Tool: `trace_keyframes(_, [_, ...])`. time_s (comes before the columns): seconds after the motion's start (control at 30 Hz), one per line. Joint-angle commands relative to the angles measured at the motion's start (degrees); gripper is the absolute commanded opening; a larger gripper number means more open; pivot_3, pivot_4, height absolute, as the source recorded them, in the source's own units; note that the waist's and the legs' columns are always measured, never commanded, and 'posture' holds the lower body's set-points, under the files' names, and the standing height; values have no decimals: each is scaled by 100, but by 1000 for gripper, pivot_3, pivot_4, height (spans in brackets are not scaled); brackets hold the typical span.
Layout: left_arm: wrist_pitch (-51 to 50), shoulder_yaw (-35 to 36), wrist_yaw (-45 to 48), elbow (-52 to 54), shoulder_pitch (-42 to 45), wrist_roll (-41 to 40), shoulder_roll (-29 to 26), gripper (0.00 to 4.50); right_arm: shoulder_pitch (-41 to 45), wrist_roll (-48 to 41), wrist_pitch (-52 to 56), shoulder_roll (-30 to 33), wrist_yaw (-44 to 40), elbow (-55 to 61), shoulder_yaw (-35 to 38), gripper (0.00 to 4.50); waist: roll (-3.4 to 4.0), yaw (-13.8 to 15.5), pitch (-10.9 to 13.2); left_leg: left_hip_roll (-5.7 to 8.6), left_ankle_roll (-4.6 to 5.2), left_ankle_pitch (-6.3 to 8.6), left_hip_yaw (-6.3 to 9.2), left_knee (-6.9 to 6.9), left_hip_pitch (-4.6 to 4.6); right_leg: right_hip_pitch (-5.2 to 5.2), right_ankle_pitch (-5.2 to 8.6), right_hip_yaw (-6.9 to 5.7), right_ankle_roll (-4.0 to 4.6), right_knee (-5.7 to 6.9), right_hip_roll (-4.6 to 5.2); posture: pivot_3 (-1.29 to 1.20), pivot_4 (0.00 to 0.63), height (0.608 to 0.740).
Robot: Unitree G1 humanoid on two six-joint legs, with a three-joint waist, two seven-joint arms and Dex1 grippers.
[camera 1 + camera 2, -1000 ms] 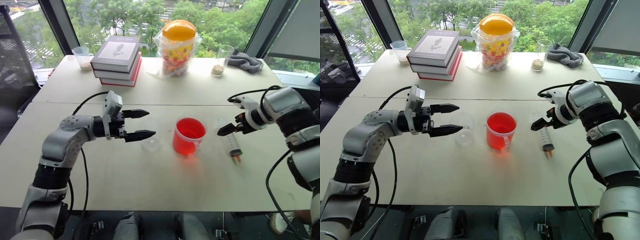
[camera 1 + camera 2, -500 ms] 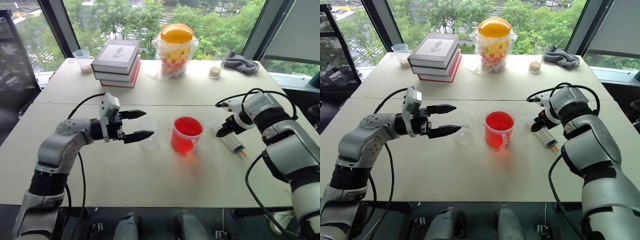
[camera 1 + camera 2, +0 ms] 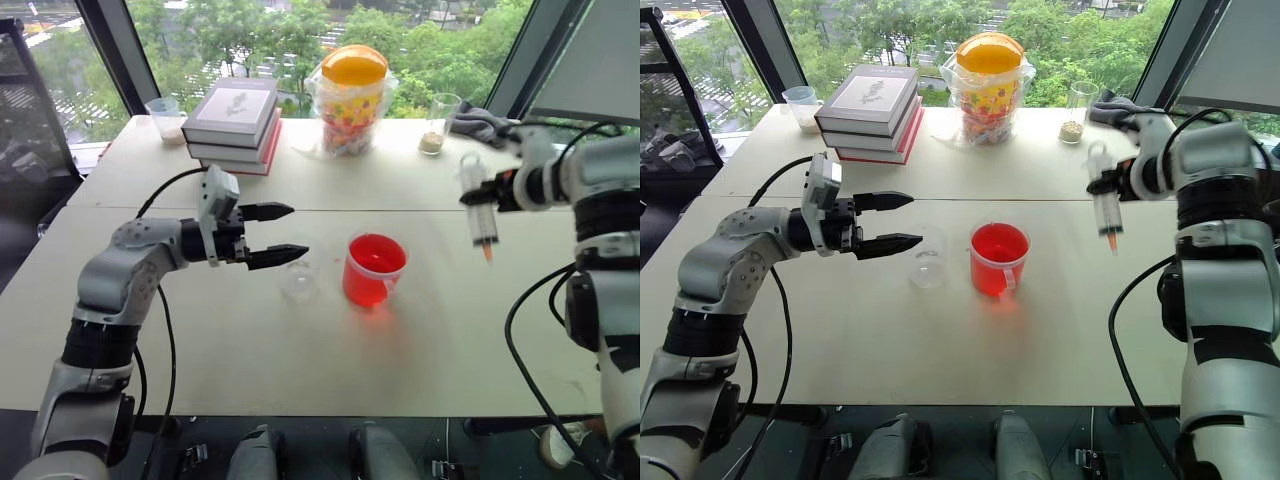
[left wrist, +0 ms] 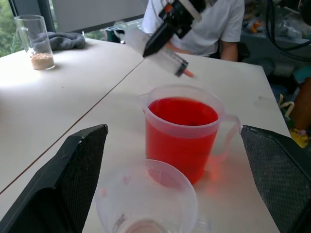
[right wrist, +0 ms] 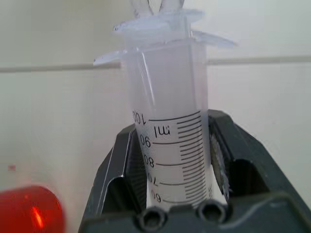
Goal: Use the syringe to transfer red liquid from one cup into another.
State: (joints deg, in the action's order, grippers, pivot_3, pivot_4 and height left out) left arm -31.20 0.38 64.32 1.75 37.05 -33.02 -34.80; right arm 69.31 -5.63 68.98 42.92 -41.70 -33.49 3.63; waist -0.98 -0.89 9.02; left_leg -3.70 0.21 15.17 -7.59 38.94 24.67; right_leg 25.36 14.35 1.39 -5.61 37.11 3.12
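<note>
Bright, even daylight comes through the windows (image 3: 250, 30) behind the desk (image 3: 300, 370), whose pale top shows only faint shadows. The red cup (image 3: 374, 270) glows and throws a reddish tint at its base. Between the left claw (image 4: 175, 184) fingers, the small clear cup (image 4: 146, 204) is softly blurred.

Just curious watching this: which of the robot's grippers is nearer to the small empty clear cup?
Left. The left gripper hangs open right beside the small clear cup, while the right gripper holds the syringe up beyond the red cup.
</note>
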Motion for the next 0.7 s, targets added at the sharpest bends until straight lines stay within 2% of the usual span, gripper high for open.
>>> trace_keyframes(0.03, [223, -52, 207, -223, 342, 111, -13, 4500, -762, -598, -3, -551, 652, 2612, 1425, 1428, 0, -8, 0, -2, 0, 0, 1, 0, 0, 0, 0, 1, 0, 0, -3, 0, 150, 740])
trace_keyframes(0.13, [317, -131, 374, -518, 598, 194, 18, 4500, -1190, -1236, -594, -1438, 982, 4289, 2223, 1428, 5, -18, 1, -6, -4, -2, 1, 4, -1, 1, -1, 5, -1, 8, -13, 0, 150, 740])
trace_keyframes(0.3, [404, -178, 555, -884, 914, 284, 81, 4500, -1808, -2235, -865, -2542, 1258, 5679, 2549, 1428, 9, 4, 3, -8, -9, -6, 10, 7, -1, -2, -1, 3, -1, 15, -21, 0, 150, 740])
trace_keyframes(0.43, [365, -135, 652, -990, 1056, 291, 52, 4500, -2833, -2376, -1647, -2925, 1149, 6271, 1863, 1428, 1, 15, -2, -6, -8, -5, 12, 12, -3, -16, 0, 1, 0, 2, -19, 0, 150, 740])
trace_keyframes(0.57, [255, -104, 659, -940, 1121, 268, 38, 4500, -3829, -2115, -2588, -2985, 1075, 6404, 1156, 1428, 1, -2, -1, -4, -7, -5, 11, 14, -2, -14, 0, 3, 0, 4, -18, 0, 150, 740])
trace_keyframes(0.7, [173, -115, 690, -928, 1227, 253, 49, 4500, -4405, -1952, -3270, -2979, 1131, 6339, 808, 1428, 1, -15, -1, -6, -7, -5, 15, 14, -4, -14, 0, 3, 0, 7, -23, 0, 150, 740])
